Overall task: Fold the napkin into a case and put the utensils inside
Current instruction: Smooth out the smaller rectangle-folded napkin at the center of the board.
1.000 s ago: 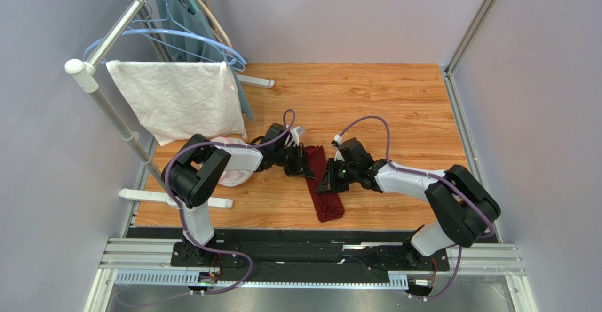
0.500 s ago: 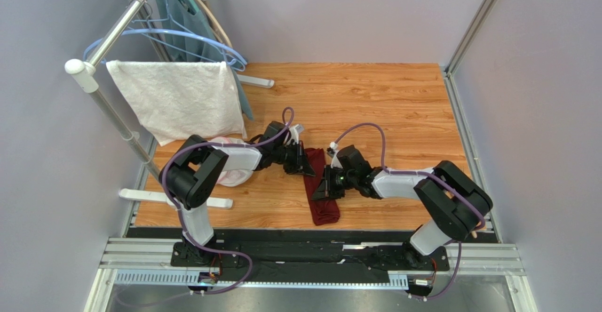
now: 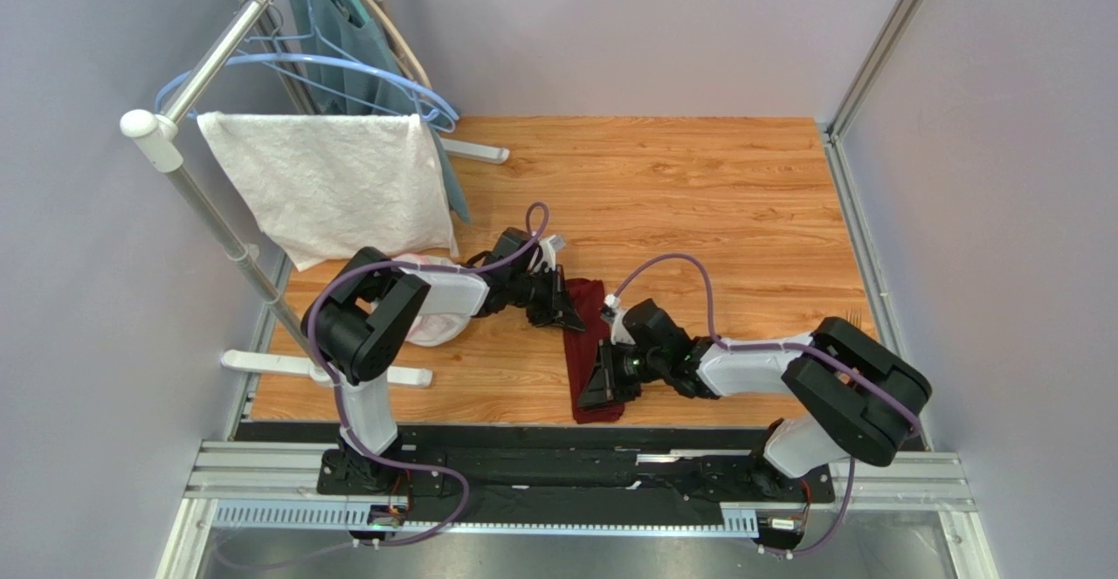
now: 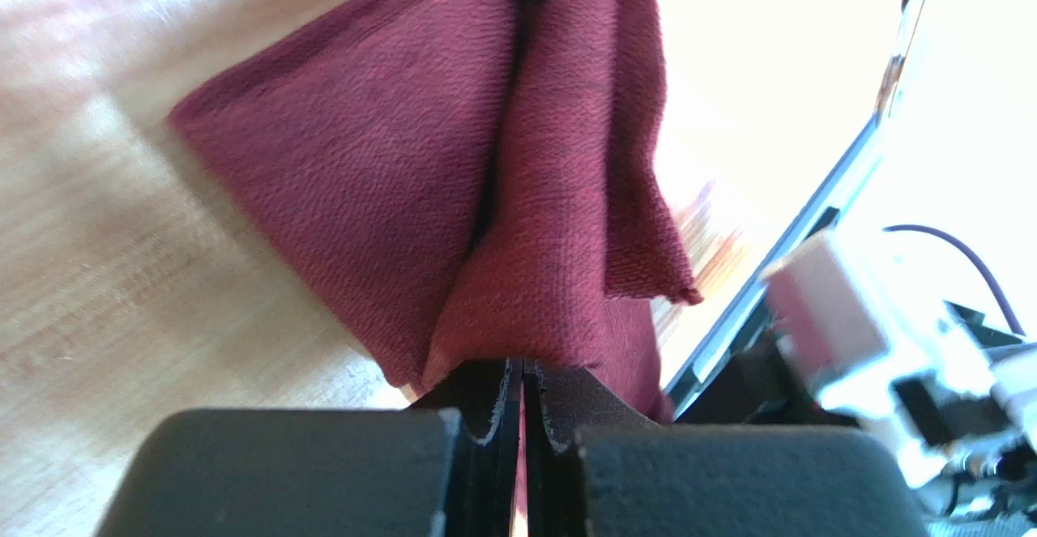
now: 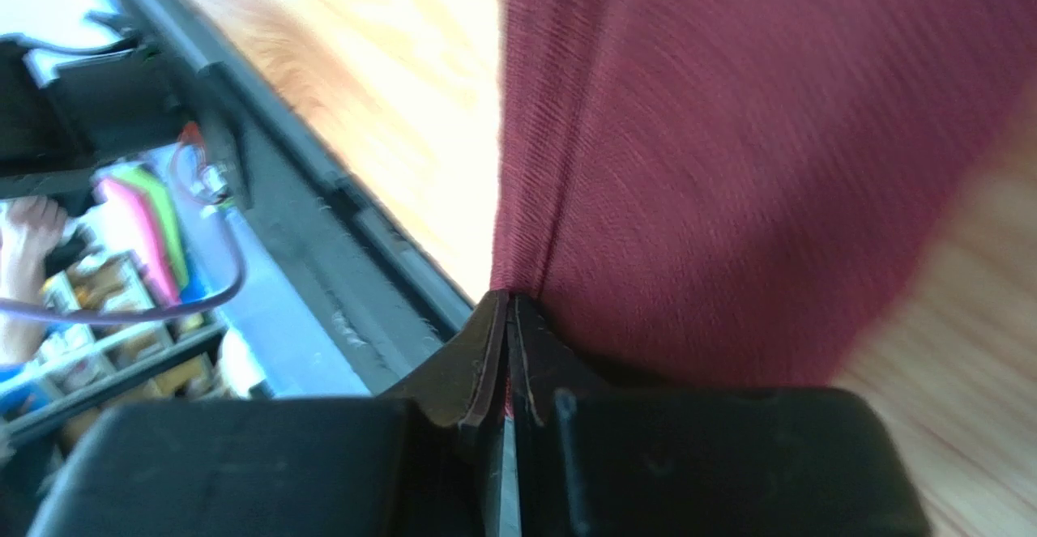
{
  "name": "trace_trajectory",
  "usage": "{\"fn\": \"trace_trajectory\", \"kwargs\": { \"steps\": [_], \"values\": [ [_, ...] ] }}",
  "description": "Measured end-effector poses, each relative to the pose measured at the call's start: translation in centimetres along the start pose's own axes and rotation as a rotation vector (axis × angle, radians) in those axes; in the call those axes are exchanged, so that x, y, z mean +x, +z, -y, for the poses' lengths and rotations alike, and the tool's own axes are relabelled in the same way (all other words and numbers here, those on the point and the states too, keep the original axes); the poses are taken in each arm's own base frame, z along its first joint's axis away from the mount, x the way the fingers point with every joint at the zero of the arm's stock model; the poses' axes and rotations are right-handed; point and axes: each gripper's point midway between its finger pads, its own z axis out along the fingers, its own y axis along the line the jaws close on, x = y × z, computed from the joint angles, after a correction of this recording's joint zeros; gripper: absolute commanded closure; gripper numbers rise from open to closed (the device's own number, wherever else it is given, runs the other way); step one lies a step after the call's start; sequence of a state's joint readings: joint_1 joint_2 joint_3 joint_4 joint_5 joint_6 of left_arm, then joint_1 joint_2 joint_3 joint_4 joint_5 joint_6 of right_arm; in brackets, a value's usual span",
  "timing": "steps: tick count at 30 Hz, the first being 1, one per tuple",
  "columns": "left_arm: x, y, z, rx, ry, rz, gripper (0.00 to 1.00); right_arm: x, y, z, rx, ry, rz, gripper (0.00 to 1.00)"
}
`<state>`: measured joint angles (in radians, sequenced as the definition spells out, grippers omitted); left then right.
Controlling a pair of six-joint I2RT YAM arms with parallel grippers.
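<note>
The maroon napkin [image 3: 585, 333] lies on the wooden table as a narrow folded strip running from far to near. My left gripper [image 3: 568, 307] is shut on its far end; in the left wrist view the cloth [image 4: 511, 173] bunches up out of the closed gripper [image 4: 523, 373]. My right gripper [image 3: 599, 391] sits low at the strip's near end, close to the table's front edge. In the right wrist view the gripper [image 5: 509, 312] pinches the napkin's hemmed edge [image 5: 755, 160], jaws all but touching. A fork's tines show just behind my right arm.
A white towel [image 3: 328, 186] hangs on a metal rack [image 3: 197, 81] at the left, with blue hangers [image 3: 368, 75] behind it. The rack's white foot [image 3: 282, 367] lies beside the left arm. The black base rail [image 3: 551, 442] runs just below the napkin's near end.
My right gripper has travelled along the napkin toward the near edge and now sits at the strip's near end. The left gripper has kept its hold and place.
</note>
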<state>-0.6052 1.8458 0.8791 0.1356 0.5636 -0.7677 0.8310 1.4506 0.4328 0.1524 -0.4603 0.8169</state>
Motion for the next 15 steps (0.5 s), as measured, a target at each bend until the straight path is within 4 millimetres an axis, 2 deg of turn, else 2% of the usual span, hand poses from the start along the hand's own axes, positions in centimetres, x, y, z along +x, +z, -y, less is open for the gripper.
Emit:
{"fn": "trace_trajectory", "kwargs": {
  "steps": [3,5,9,12,14,15],
  "values": [
    [0.1,0.0,0.0,-0.002,-0.002,-0.004,1.0,0.1,0.8,-0.8,-0.041,-0.014,-0.003,0.96],
    [0.1,0.0,0.0,-0.001,0.0,-0.007,0.99,0.0,0.8,-0.6,-0.037,-0.013,0.007,0.96],
    [0.0,-1.0,0.8,0.004,0.023,-0.001,0.78,-0.6,0.0,0.1,0.0,0.0,0.04,0.94],
    [-0.8,-3.1,2.9,0.032,0.079,0.043,0.67,-0.9,-1.0,0.9,0.059,0.004,0.07,0.89],
    [-1.6,-5.0,4.7,0.045,0.13,0.092,0.66,-0.9,-1.7,1.3,0.095,0.004,0.079,0.85],
    [-2.2,-6.2,5.7,0.045,0.16,0.123,0.64,-1.0,-2.1,1.4,0.111,0.004,0.082,0.8]
  ]
}}
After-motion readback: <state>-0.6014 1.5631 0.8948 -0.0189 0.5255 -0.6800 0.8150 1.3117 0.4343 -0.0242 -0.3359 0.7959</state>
